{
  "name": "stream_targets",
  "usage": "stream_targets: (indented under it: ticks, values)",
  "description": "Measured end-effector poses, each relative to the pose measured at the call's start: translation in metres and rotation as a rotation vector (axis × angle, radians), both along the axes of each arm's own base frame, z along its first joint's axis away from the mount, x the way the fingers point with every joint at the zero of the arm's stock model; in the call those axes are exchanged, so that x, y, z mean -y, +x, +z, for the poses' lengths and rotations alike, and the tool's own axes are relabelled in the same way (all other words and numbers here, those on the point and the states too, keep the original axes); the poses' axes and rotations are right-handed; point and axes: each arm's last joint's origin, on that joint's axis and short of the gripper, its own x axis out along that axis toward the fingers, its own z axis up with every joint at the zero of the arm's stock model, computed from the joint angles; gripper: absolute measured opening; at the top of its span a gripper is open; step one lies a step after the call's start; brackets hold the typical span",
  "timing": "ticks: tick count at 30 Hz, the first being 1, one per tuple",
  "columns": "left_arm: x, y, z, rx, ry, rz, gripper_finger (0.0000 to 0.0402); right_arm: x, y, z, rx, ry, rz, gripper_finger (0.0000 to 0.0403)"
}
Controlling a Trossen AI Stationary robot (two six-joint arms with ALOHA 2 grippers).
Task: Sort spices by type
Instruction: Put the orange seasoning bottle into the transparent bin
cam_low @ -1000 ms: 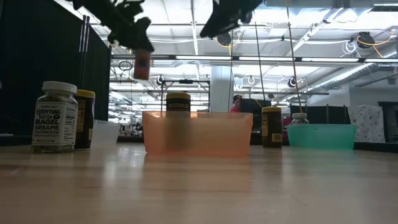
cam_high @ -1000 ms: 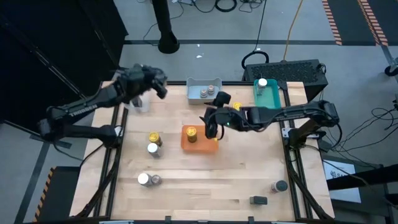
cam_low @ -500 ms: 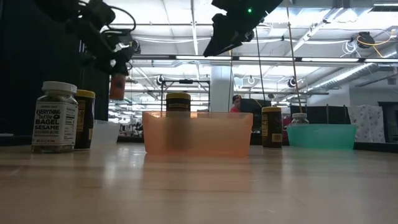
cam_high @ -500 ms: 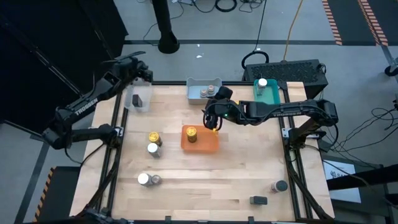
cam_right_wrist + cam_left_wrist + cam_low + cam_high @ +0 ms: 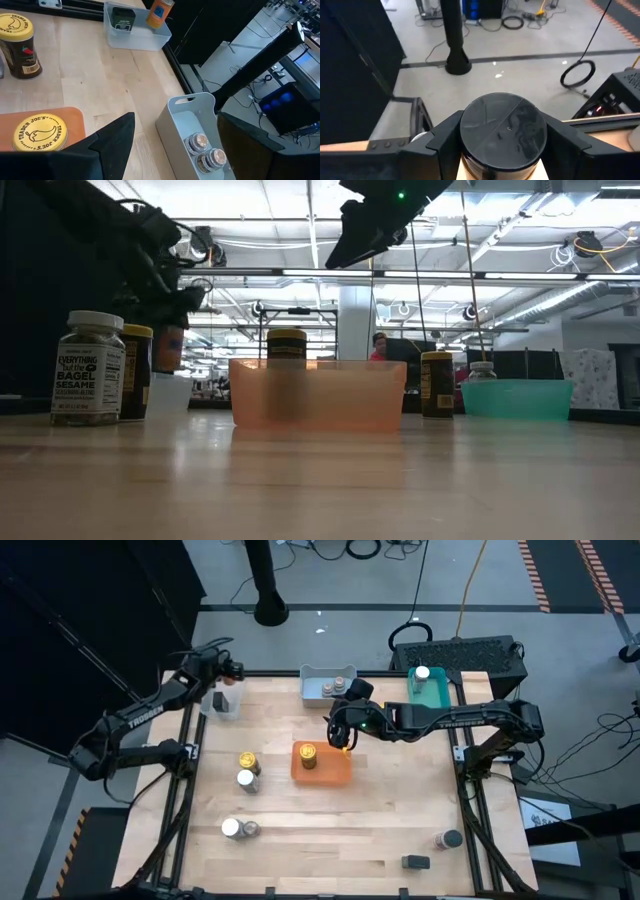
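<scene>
My left gripper (image 5: 222,674) (image 5: 502,137) is at the table's far left corner, shut on an amber spice jar with a dark lid (image 5: 168,346), above the clear tray (image 5: 222,702). My right gripper (image 5: 340,730) (image 5: 175,122) hangs open above the far right edge of the orange tray (image 5: 335,772), touching nothing. A yellow-lidded jar (image 5: 308,753) (image 5: 37,132) stands in the orange tray. The blue-grey tray (image 5: 330,690) holds copper-lidded jars (image 5: 205,150). The teal tray (image 5: 430,695) holds a white-lidded jar (image 5: 423,672). My left gripper pinches the amber jar between its two fingers at the dark lid (image 5: 470,132) and the neck just below it. The fingers (image 5: 445,142) come from above, slanting down. The jar hangs upright below them (image 5: 168,350), lifted clear above the clear tray.
Loose jars stand on the table's left half: a yellow-lidded one (image 5: 248,760), a white-lidded one (image 5: 245,780), and a white and a dark one near the front (image 5: 238,828). A grey-lidded jar (image 5: 450,838) and a dark object (image 5: 415,862) sit at the near right.
My left gripper has carried the amber jar toward the far left corner and lowered it over the clear tray, keeping it upright. My right gripper shifted a little toward the far edge from over the orange tray, then held still.
</scene>
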Motion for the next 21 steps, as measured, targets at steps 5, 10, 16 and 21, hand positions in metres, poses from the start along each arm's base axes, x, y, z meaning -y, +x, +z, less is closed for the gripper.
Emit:
stream_targets:
  ticks: [5,10,16,21]
  values:
    - [0.001,-0.001,-0.010,0.020,0.037,0.007,0.0216,0.000,0.000,0.000,0.000,-0.002,-0.003,0.0265]
    - [0.002,-0.001,-0.017,-0.002,0.026,0.023,0.0217,0.000,0.000,0.000,-0.001,-0.002,-0.003,0.0265]
    - [-0.001,0.003,-0.025,-0.016,-0.007,0.017,0.0218,0.000,0.000,0.000,-0.002,-0.005,-0.001,0.0265]
    - [-0.003,0.010,-0.032,-0.026,-0.032,0.009,0.0219,0.000,0.000,0.000,-0.002,-0.005,-0.002,0.0265]
